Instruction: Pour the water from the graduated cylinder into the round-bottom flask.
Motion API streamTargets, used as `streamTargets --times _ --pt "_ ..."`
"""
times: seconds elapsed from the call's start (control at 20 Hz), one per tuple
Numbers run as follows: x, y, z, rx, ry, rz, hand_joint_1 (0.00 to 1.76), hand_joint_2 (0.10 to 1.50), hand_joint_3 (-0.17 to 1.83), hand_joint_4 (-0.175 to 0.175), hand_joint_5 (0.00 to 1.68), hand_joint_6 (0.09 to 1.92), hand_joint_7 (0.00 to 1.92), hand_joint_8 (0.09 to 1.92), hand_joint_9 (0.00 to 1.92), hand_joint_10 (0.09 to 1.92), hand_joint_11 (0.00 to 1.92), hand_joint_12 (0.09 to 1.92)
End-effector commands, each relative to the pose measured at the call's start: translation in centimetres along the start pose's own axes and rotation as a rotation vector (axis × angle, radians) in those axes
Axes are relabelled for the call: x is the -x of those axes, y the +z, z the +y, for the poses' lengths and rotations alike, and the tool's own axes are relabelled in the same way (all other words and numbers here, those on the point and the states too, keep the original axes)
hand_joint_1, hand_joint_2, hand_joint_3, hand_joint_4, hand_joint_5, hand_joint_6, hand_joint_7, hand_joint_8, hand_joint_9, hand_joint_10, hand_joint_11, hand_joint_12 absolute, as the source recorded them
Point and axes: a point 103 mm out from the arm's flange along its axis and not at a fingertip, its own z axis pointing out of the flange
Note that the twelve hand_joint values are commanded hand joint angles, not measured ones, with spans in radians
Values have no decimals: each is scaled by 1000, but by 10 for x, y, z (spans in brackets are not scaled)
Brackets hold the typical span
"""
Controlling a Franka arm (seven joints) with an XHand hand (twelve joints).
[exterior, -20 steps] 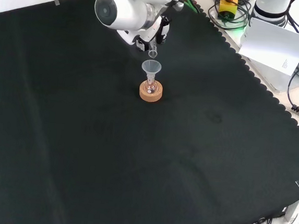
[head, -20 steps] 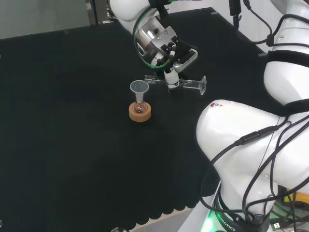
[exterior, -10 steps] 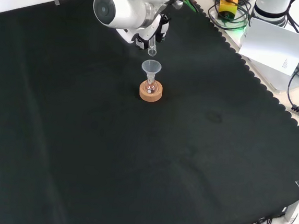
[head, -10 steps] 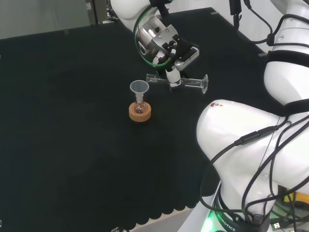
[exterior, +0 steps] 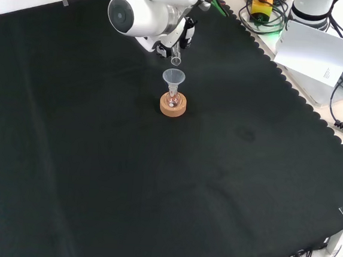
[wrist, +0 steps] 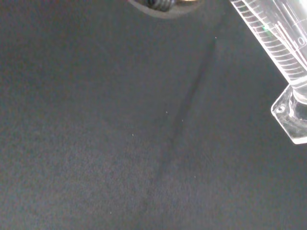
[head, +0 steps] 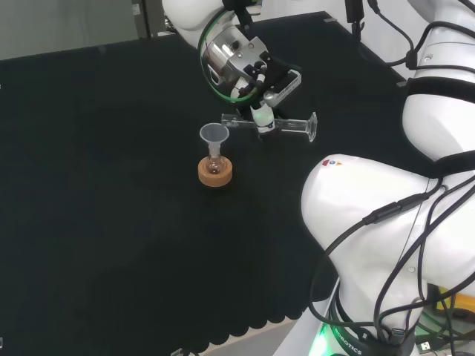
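Clear graduated cylinder (head: 271,124), clasped in the hand (head: 261,117), lies near level, mouth beside the funnel (head: 214,134) in the round-bottom flask (head: 215,166), toward the bench's far edge. We judge pouring just starting, perhaps still to come; setting down remains.

Black cloth (exterior: 154,193) covering my bench, scalloped hem at 1 to 3 o'clock in the front view. White paper sheet (exterior: 313,54) at 2 o'clock. Coiled cables (exterior: 267,13) at 1 o'clock. Grey wall (head: 67,22) at 11 o'clock, head view.
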Motion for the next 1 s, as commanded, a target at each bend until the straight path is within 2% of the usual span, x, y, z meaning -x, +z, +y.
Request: streamTargets --times 0.05,0.45,0.8,1.0 --pt "-4 -1 1 -25 8 -13 1504 1038 3 -157 1001 717 888 1069 1246 725 1242 659" --pt "-4 -2 1 -40 8 -21 1504 1038 3 -159 1001 717 888 1069 1245 726 1242 659" --pt "-16 -10 2 -68 17 -42 1504 1038 3 -161 1002 717 888 1069 1245 726 1242 659" --pt "-10 -7 1 -70 14 -42 1504 1038 3 -161 1002 717 888 1069 1245 727 1241 660"
